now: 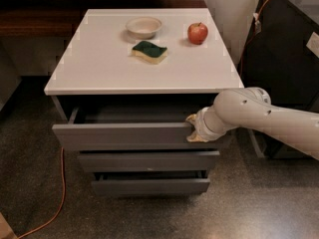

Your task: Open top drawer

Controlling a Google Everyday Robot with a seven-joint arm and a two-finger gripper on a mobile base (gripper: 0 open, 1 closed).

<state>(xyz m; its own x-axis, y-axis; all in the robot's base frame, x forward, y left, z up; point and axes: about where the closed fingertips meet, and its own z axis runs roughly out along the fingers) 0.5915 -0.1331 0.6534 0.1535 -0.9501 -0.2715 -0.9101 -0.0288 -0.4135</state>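
The top drawer (124,135) is the widest grey front of the three under the white cabinet top. It stands partly pulled out, with a dark gap showing its inside behind the front. My gripper (194,129) is at the right end of that drawer front, against its upper edge, with the white arm (259,118) reaching in from the right. The wrist hides the right end of the front.
Two narrower grey drawers (148,161) sit closed below. On the white top (99,63) are a small bowl (143,26), a green and yellow sponge (149,51) and a red apple (198,33). A dark cabinet (284,49) stands at the right; an orange cable (61,183) lies on the floor.
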